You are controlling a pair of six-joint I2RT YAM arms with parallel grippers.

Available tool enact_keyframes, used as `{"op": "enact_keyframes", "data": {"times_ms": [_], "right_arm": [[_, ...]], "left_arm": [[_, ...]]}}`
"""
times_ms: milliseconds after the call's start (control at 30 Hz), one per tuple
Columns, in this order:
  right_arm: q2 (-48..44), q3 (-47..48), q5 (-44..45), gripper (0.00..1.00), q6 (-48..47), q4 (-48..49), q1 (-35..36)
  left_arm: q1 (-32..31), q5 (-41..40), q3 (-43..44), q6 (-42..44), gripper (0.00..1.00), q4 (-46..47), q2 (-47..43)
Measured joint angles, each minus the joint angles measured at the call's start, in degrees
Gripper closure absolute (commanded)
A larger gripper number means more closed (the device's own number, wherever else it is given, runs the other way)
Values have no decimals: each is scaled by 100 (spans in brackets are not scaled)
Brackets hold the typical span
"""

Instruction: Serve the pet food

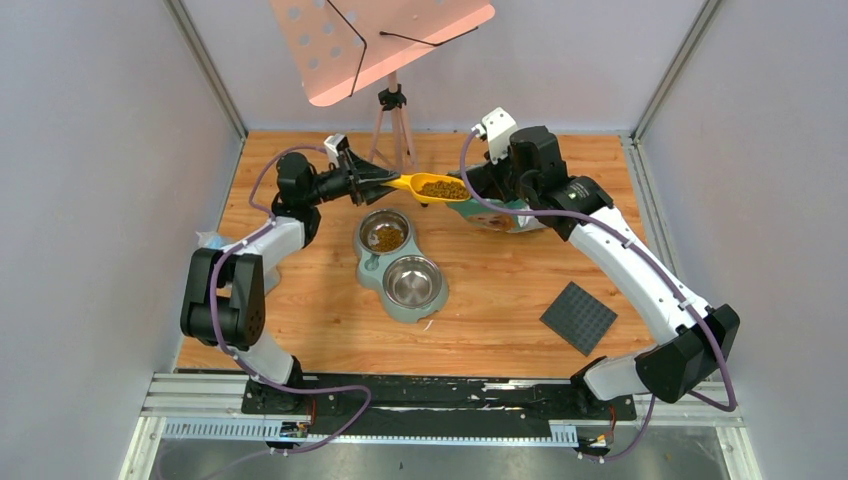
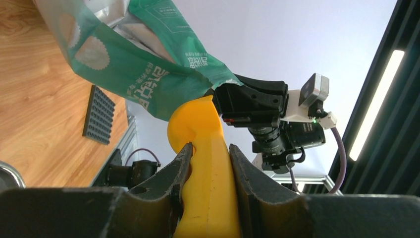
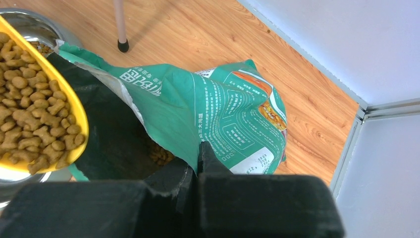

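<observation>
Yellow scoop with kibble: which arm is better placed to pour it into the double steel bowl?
Left. The left gripper holds the yellow scoop by its handle, loaded with kibble, close to the double steel bowl. The right gripper is shut on the green bag edge, so it is busy.

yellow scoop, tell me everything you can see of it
The yellow scoop looks like smooth plastic: a flat handle widening into a rounded bowl. The left gripper is shut on the handle, one finger on each side. It is held in the air, roughly level, bowl up, filled with the pet food, just outside the open mouth of the green bag. Whether its rim touches the bag is unclear.
</observation>
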Motion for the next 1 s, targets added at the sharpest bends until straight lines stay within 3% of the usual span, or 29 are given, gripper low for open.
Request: {"op": "enact_keyframes", "data": {"times_ms": [567,1000], "right_arm": [[13,131,-13,100,20,-42,-151],[90,286,-11,100,7,-50,-264]], "left_arm": [[101,61,-446,317,100,-275,-809],[649,122,-1530,872,100,-916,-1919]]}}
